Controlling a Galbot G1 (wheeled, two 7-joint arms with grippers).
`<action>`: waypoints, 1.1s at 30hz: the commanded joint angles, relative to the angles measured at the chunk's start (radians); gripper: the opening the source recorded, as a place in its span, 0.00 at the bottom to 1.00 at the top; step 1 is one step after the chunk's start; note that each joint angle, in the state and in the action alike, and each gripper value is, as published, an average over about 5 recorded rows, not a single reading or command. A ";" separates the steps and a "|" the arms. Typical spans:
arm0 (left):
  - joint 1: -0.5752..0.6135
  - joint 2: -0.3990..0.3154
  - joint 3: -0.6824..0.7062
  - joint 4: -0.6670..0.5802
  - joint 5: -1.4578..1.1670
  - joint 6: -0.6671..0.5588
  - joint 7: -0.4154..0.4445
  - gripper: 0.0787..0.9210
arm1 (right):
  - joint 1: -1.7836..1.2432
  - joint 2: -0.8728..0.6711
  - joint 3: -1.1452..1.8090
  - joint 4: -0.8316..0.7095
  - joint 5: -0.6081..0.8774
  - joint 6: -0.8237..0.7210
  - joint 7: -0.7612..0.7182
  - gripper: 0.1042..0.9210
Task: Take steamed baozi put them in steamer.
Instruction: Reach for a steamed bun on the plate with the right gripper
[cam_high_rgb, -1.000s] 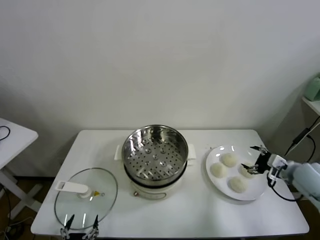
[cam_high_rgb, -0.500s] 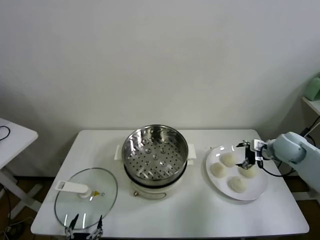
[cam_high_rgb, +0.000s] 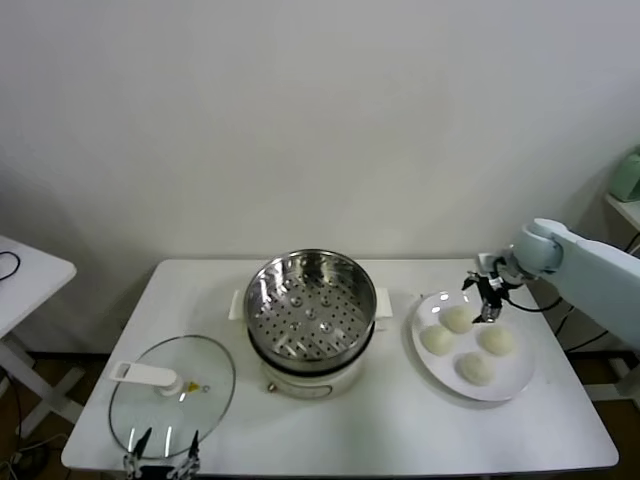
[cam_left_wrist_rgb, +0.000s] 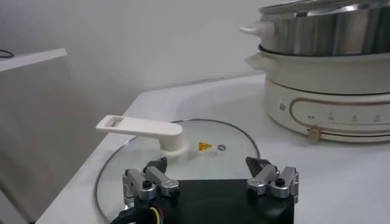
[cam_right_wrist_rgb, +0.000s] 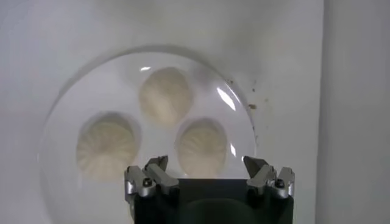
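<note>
Several cream-white steamed baozi (cam_high_rgb: 457, 319) lie on a flat white plate (cam_high_rgb: 517, 377) at the table's right. The steel steamer (cam_high_rgb: 310, 297) with its perforated bottom sits empty on a cream pot at the middle. My right gripper (cam_high_rgb: 487, 296) hovers over the plate's far edge, open, with nothing between its fingers. In the right wrist view that gripper (cam_right_wrist_rgb: 206, 165) looks straight down on three baozi, the nearest (cam_right_wrist_rgb: 202, 148) just ahead of the jaws. My left gripper (cam_high_rgb: 160, 462) is parked open at the table's front left, over the glass lid.
A round glass lid (cam_high_rgb: 172, 397) with a white handle (cam_left_wrist_rgb: 143, 128) lies flat at the front left, by the pot (cam_left_wrist_rgb: 332, 100). A second white table (cam_high_rgb: 25, 275) stands off to the left.
My right gripper has lowered from the plate's right side and swung back-left to above the plate's far edge, staying open. The baozi have not moved. The left arm has barely shifted.
</note>
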 joint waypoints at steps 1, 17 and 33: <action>0.000 0.001 -0.005 0.005 0.000 -0.001 0.000 0.88 | 0.039 0.117 -0.092 -0.161 0.003 0.042 -0.051 0.88; -0.002 0.004 -0.023 0.030 0.005 -0.007 -0.001 0.88 | -0.111 0.176 0.056 -0.275 -0.082 0.060 -0.047 0.88; -0.005 0.005 -0.026 0.041 0.011 -0.012 -0.003 0.88 | -0.134 0.199 0.100 -0.320 -0.117 0.083 -0.038 0.80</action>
